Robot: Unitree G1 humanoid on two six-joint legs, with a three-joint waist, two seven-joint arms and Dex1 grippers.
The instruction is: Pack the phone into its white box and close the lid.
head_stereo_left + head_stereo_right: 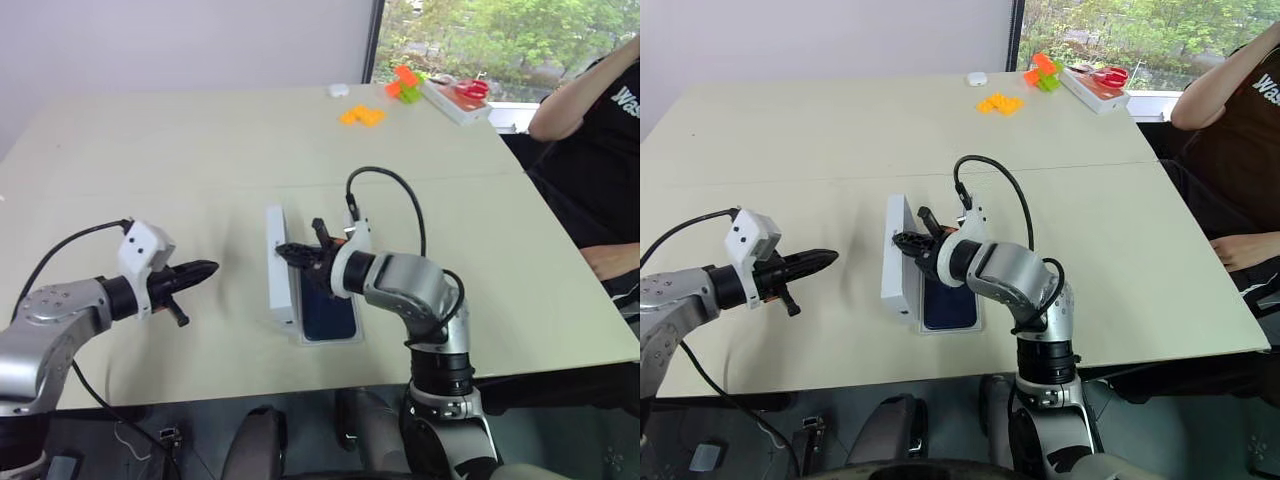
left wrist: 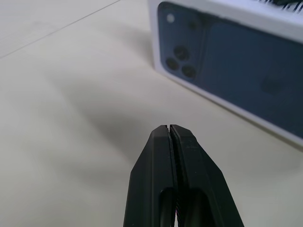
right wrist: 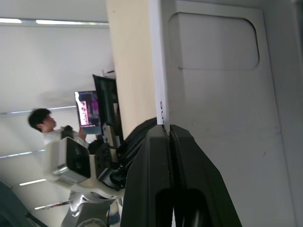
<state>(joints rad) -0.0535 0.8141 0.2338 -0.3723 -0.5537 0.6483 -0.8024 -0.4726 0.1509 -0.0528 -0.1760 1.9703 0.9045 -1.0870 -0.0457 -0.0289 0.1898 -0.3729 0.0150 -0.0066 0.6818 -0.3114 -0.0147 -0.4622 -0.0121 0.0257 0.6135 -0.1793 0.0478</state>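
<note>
White lid [image 1: 897, 256] stands on edge beside the phone [image 1: 949, 303], clamped by the nearer right gripper [image 1: 908, 242]; left gripper [image 1: 825, 258] hangs closed, empty.

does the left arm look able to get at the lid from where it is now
Probably yes: bare table lies between the shut left end effector and the tilted lid. The right end effector pinches its rim on the far side.

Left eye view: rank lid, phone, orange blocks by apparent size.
Top, too close to rank: lid and phone. The lid stands on edge, and the right gripper hides part of the phone.
Smallest: orange blocks, though also farthest from the camera.
</note>
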